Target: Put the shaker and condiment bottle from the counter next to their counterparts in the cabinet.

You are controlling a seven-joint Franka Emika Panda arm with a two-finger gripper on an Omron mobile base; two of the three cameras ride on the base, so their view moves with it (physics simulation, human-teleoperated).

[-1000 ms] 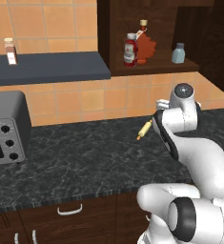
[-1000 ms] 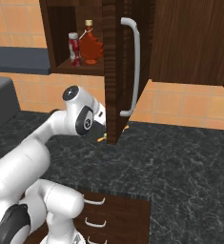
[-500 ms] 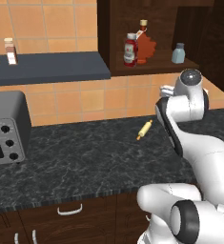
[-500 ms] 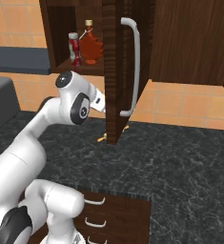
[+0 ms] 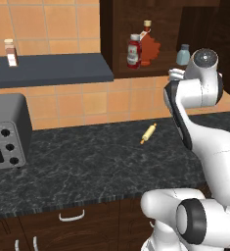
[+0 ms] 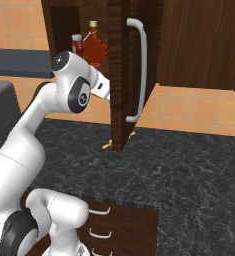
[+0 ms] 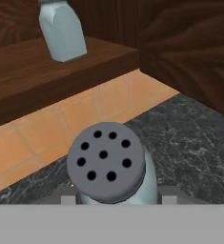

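I see flat, even rendered light, no glare; the cabinet (image 5: 136, 34) interior is dim, and the hand view looks soft.

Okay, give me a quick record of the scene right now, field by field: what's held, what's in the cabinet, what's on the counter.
held: shaker, grey holed cap facing the hand camera, between the end effector tips
end effector state: shut on the shaker
cabinet shelf: second shaker, red bottle, maple-leaf bottle
cabinet door: open, pale handle
counter: rolling pin, toaster oven
wall shelf: two small jars at its left end
task status: red bottle already beside the leaf bottle; held shaker not yet on the shelf
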